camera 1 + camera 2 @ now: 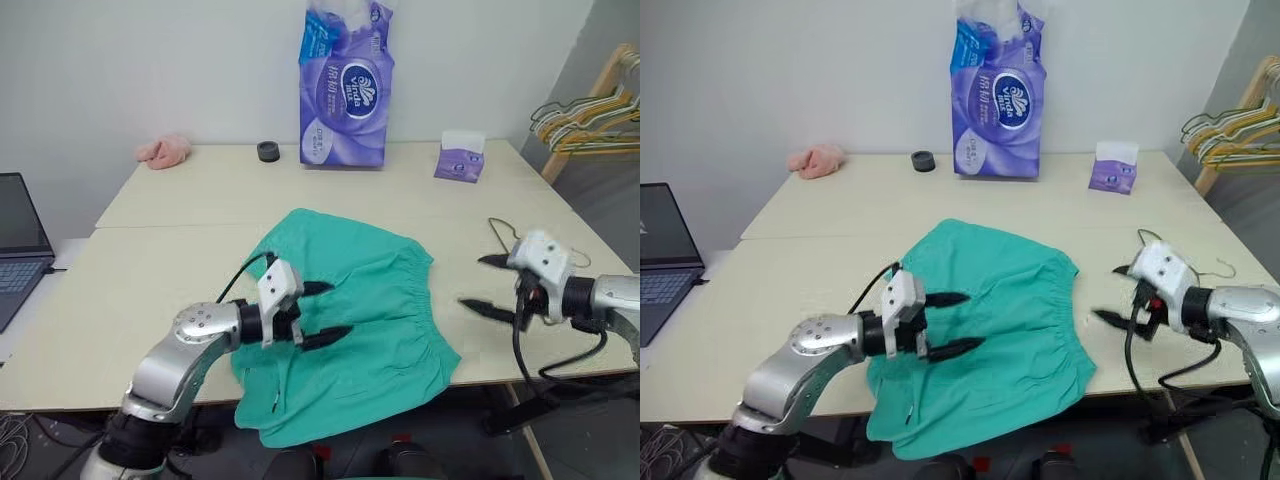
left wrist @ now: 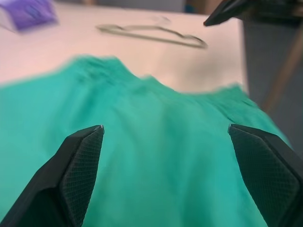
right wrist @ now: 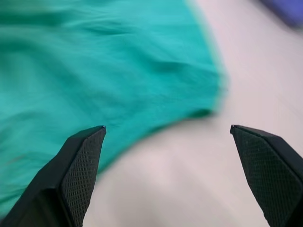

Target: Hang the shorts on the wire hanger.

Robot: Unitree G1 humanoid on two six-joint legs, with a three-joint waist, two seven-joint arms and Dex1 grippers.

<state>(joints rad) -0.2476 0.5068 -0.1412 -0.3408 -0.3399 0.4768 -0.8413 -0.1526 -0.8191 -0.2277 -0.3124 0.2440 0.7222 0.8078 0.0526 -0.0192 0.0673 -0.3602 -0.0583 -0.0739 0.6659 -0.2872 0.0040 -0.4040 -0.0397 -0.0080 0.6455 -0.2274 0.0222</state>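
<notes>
A: Item one, the shorts (image 1: 355,320): teal, spread flat at the near edge of the table (image 1: 200,200), toward its right half; lower hem hanging over that edge; gathered waistband toward the right; nothing holding them.

B: Item two, the wire hanger (image 2: 154,34)?

A: Thin wire, lying flat near the table's right edge, just beyond the right gripper (image 1: 492,285); apart from the shorts, bare tabletop between the two.

B: Grippers?

A: Left gripper (image 1: 325,312): jaws spread wide, empty, hovering over the left part of the shorts; right gripper: jaws likewise wide and empty, poised above bare table just beside the waistband, pointing toward it.

B: Step in hand?

A: By judgement, the very start; neither thing is grasped, nothing is threaded. The next move likely calls for one gripper to pinch the waistband and the other to take the hanger, so the fabric can be fed over the wire.

B: Room and edges?

A: Broad open surface behind the shorts; pink cloth lump (image 1: 165,150), small black roll (image 1: 268,151), purple tissue pack (image 1: 345,85) and small tissue box (image 1: 460,157) all along the far edge, well apart; laptop (image 1: 20,245) off the left edge; the hanger sits close to the right edge and could be nudged off; the overhanging hem may drag the shorts down if they are pulled nearward.
</notes>
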